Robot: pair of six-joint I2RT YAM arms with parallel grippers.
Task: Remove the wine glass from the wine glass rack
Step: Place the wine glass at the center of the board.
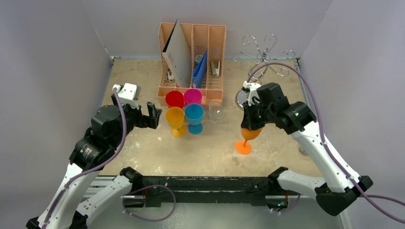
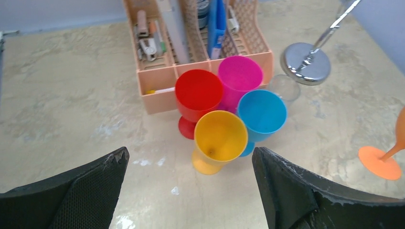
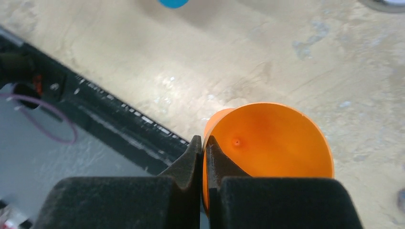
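The orange wine glass (image 1: pixel 247 138) hangs tilted with its foot above the table, right of centre. My right gripper (image 1: pixel 251 125) is shut on its rim, one finger inside the bowl and one outside (image 3: pixel 203 152). The orange wine glass fills the right wrist view (image 3: pixel 272 143); its foot shows in the left wrist view (image 2: pixel 379 162). The silver wire wine glass rack (image 1: pixel 263 53) stands at the back right, its arms bare; its disc base shows in the left wrist view (image 2: pixel 306 63). My left gripper (image 1: pixel 143 116) is open and empty, left of the cups (image 2: pixel 191 186).
Red (image 1: pixel 174 98), pink (image 1: pixel 193 96), yellow (image 1: pixel 175 119) and blue (image 1: pixel 194 116) wine glasses cluster at centre. A clear tumbler (image 1: pixel 215 110) stands right of them. A peach slotted organiser (image 1: pixel 192 55) with folders stands behind. Walls close the sides and back.
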